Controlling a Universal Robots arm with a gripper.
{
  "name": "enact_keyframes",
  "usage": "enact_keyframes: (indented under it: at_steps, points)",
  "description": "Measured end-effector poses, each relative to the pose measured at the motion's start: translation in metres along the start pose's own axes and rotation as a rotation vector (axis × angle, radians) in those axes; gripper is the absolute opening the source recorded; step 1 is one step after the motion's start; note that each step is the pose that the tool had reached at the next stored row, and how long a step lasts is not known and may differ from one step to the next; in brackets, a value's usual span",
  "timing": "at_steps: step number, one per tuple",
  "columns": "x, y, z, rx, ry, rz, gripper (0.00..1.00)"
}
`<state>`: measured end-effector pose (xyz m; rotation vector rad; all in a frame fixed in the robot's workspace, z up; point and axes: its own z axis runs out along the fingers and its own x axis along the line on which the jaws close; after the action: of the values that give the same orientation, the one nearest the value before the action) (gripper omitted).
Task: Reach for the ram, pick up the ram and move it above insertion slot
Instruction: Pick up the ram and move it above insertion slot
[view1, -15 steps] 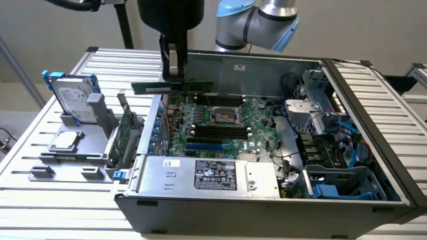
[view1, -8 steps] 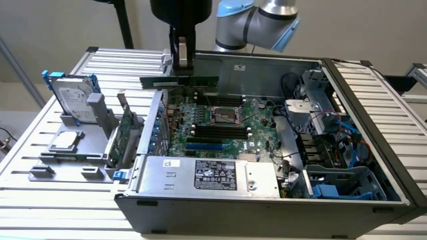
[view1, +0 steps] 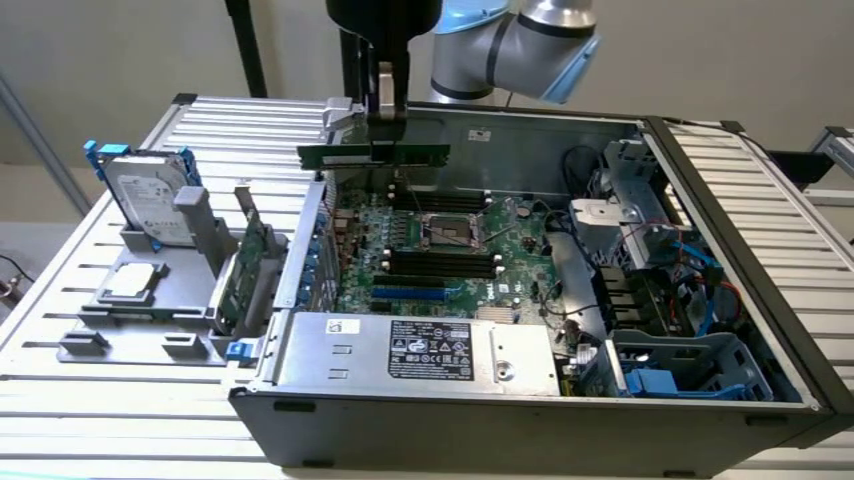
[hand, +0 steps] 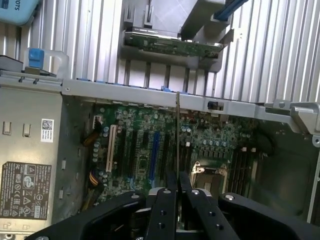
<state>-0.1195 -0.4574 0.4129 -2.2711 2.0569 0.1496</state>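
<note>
The ram (view1: 371, 155) is a long thin green stick held level in the air over the open computer case, near its back-left corner in the exterior view. My gripper (view1: 387, 140) is shut on its middle from above. In the wrist view the ram (hand: 177, 130) shows edge-on as a thin line running out from between my closed fingers (hand: 167, 200), with the green motherboard (hand: 150, 145) below it. The dark memory slots (view1: 441, 265) lie on the motherboard, lower and nearer the case's front than the ram.
A silver hard drive with blue rails (view1: 140, 195) and a green expansion card (view1: 247, 265) stand in a grey holder at the exterior view's left. The case holds a power supply (view1: 427, 350), the CPU socket (view1: 451, 232), cables and a drive cage (view1: 654, 260).
</note>
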Motion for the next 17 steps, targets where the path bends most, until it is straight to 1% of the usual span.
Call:
enact_keyframes:
  at_steps: [4,13,15,17]
  points:
    - [0.0,-0.0159,-0.0001,-0.0044,0.0037,0.001,0.13]
    - [0.004,-0.0567,-0.0008,-0.0165,0.004,0.002,0.13]
    - [0.005,-0.0652,-0.0008,-0.0181,0.0043,0.002,0.13]
    - [0.006,-0.0714,-0.0007,-0.0186,0.0053,0.002,0.13]
